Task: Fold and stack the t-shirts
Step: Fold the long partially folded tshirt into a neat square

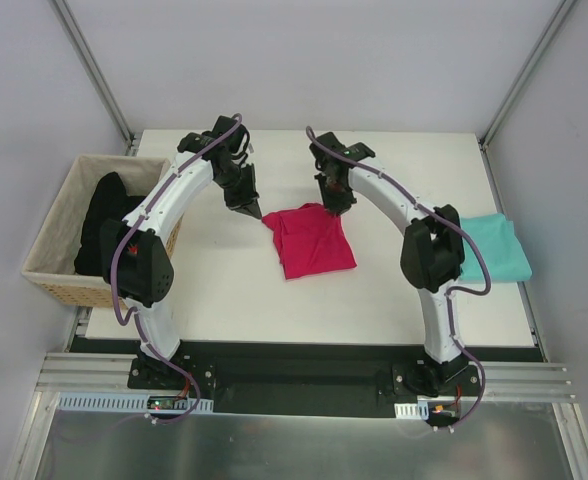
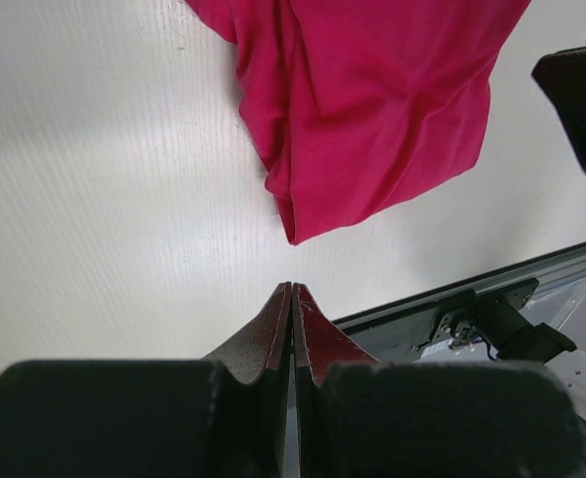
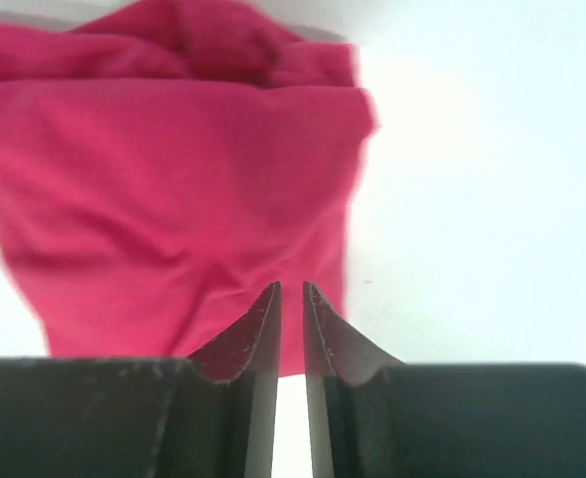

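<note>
The right hand [image 3: 291, 291] hangs low over the far edge of the crimson-pink t-shirt [image 3: 163, 179]. Its two fingers stand apart by only a narrow slit, and no cloth shows pinched between them. Whether the tips brush the fabric cannot be told. The left hand [image 2: 293, 289] has its fingers pressed flat together and holds nothing. It hovers over bare desk [image 1: 214, 290], just short of the shirt's nearest corner.

Between the two hands, at mid-desk, the pink shirt lies as a compact, roughly square bundle. It is doubled over on itself, but it is creased, with a lumpy ridge along the far side and one corner sticking out towards the left hand. This reads as a fold largely made but not yet tidy.

Well apart from it, at the desk's right edge and partly behind the right arm, the teal t-shirt [image 1: 499, 250] lies flat in a neat rectangle, seemingly folded. The two shirts do not touch, so the stacking is not yet done. What is left appears to be squaring up the pink bundle and bringing one shirt onto the other.

At the far left, off the desk's edge, a wicker basket [image 1: 49, 255] holds dark cloth [image 1: 102, 225].
</note>
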Available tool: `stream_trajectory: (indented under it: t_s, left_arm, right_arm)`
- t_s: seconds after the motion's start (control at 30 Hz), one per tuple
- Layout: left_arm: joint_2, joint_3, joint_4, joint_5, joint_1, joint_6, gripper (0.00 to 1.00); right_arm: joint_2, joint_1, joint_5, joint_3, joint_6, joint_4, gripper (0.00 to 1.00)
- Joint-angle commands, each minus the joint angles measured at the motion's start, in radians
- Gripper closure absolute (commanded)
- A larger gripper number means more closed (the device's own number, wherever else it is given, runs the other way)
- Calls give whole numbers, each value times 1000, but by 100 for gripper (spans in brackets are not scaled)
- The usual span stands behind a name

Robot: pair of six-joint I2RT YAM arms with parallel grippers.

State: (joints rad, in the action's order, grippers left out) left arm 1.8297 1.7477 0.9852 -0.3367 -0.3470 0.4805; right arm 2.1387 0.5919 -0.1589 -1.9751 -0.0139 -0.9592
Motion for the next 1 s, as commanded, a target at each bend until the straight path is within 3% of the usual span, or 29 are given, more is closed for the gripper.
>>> stream_trajectory:
  t_s: [0.0, 0.5, 0.97]
  left_arm:
    - [-30, 24, 0, -10, -3, -19, 100]
    - [17, 142, 18, 8, -1, 10, 100]
    - [23, 145, 49, 11, -1, 4, 100]
  right_arm:
    - [-48, -78, -71, 42, 8, -38, 83]
    - [-74, -110, -54, 278, -12, 17, 90]
    - [-123, -98, 13, 430, -57, 73, 92]
